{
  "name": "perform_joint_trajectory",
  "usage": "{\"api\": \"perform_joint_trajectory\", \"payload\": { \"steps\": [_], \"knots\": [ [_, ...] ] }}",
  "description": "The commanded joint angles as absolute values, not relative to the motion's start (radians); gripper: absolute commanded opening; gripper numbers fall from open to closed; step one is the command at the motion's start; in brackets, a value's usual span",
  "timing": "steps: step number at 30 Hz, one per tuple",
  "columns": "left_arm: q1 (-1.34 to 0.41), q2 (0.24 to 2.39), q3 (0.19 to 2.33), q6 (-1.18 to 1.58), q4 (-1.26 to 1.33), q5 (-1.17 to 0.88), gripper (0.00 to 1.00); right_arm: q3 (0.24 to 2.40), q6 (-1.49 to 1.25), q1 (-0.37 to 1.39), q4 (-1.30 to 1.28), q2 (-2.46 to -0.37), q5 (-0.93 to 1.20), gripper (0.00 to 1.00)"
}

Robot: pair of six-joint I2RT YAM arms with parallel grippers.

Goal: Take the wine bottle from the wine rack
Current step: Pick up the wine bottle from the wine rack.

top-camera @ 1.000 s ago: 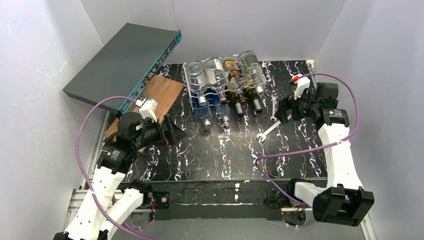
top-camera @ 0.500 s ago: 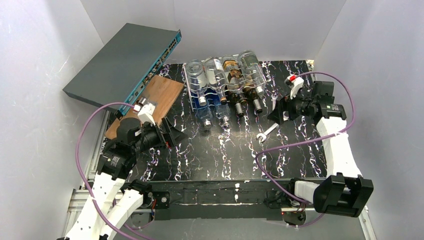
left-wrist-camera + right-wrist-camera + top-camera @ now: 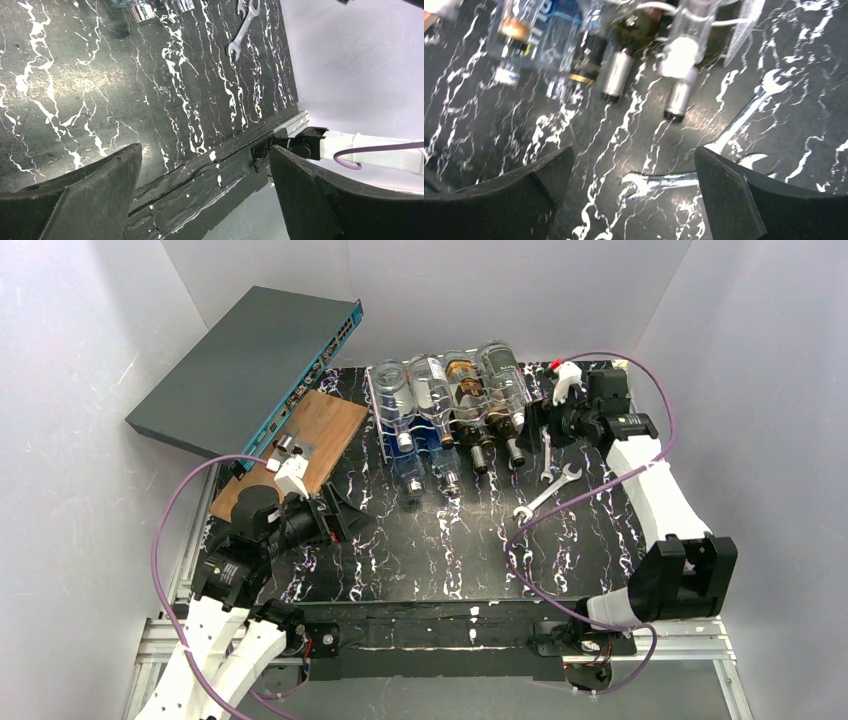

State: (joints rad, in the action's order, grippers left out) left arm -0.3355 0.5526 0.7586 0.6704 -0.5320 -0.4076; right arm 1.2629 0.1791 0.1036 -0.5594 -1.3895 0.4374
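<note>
Eight bottles (image 3: 440, 380) lie in the rack (image 3: 383, 440), necks toward the arms. Just right of the end bottle hovers the right gripper (image 3: 538, 427), jaws spread, empty. Its wrist view catches only blurred caps ahead of the jaws, with two wrenches (image 3: 744, 112) lying before them. Well apart, the left gripper (image 3: 345, 520) is spread too, over bare table (image 3: 100, 75); the switch (image 3: 250, 360) and board (image 3: 320, 430) are behind it.

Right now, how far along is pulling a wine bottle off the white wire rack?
Done: nothing yet; no bottle looks removed from the white wire grid rack. In hand: the right gripper, open and empty, sits beside the rack's right end, facing the rightmost clear glass bottle. The left gripper is open over the black marble-pattern table. Left: grasp, lift out, set down.
</note>
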Motion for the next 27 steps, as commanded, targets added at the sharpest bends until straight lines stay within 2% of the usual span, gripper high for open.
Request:
{"api": "perform_joint_trajectory", "payload": {
  "steps": [1, 7, 22, 27],
  "knots": [
    [-0.331, 0.54, 0.737, 0.672, -0.541, -0.415, 0.98, 1.369, 0.062, 0.133, -0.434, -1.476, 0.279, 1.0],
    [-0.331, 0.503, 0.699, 0.693, -0.541, -0.396, 0.98, 1.464, 0.031, 0.161, -0.389, -1.601, 0.218, 1.0],
    [-0.331, 0.488, 0.69, 0.698, -0.551, -0.382, 0.98, 1.486, -0.036, 0.2, -0.252, -1.731, 0.139, 0.78],
    [-0.331, 0.465, 0.683, 0.696, -0.57, -0.373, 0.98, 1.486, -0.046, 0.209, -0.214, -1.751, 0.114, 0.74]
  ]
}}
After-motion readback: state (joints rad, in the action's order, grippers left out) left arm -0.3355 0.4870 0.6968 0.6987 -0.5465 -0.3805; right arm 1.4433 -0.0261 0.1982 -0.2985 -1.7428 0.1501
